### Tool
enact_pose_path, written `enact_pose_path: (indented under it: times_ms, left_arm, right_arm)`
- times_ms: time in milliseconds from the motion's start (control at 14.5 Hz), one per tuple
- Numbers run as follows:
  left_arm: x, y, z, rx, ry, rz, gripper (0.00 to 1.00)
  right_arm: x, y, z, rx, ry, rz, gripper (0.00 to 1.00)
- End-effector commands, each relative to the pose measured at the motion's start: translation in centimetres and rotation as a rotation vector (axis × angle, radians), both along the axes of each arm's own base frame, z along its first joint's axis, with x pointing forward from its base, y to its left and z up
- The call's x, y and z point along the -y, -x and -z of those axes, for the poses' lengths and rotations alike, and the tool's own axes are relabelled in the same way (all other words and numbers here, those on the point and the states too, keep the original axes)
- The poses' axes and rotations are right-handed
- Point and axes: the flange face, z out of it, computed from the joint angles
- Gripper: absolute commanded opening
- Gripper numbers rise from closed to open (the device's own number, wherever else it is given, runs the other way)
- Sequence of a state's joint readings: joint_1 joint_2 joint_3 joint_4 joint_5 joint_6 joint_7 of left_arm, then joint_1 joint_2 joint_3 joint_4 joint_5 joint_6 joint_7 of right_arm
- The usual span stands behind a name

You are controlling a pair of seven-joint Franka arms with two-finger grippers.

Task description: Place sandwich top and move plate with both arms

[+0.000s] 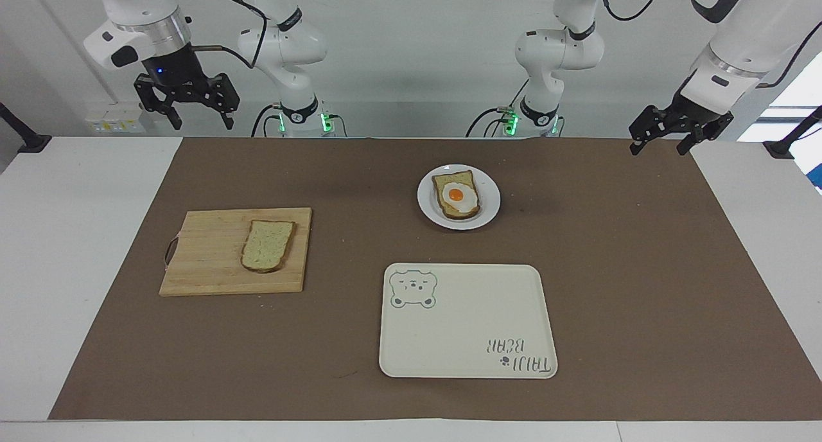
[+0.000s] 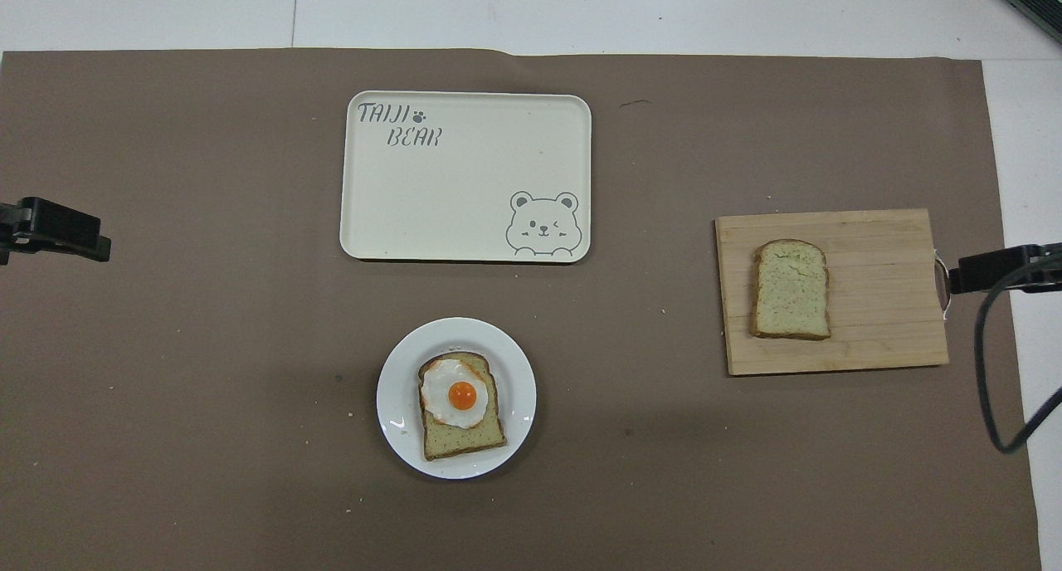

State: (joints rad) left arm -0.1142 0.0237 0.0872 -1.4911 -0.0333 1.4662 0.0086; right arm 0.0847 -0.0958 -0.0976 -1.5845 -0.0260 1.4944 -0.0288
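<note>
Desk [image 1: 642, 288]: you have a brown mat over it.
Tray [image 1: 467, 326]: farther from the robots than your plate.
Cutting board [image 1: 212, 256]: toward the right arm's end.
Plate [image 1: 489, 201]: mid-desk, carrying the egg slice [image 1: 457, 196].
Sandwich top [image 1: 268, 245]: flat on the board.
Left gripper [image 1: 661, 148]: raised at its desk end, fingers released.
Right gripper [image 1: 200, 117]: raised at its own end, fingers released.

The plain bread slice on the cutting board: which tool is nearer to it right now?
Right. The right tool, open, hangs above the cutting board end of the table, close to the plain bread slice. The left tool, open, waits at the table's other end, past the plate.
</note>
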Motion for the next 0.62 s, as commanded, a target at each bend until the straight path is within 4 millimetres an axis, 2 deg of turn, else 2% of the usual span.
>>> enact_pose_path:
  times_ms: [0, 553]
  left_arm:
    - [-0.19, 0.08, -0.20, 0.000, -0.012, -0.010, 1.00]
    - [-0.19, 0.09, -0.19, -0.002, -0.012, -0.010, 1.00]
  right_arm:
    - [0.34, 0.66, 0.02, 0.001, 0.008, -0.015, 1.00]
    - [0.64, 0.69, 0.16, 0.004, 0.006, -0.012, 1.00]
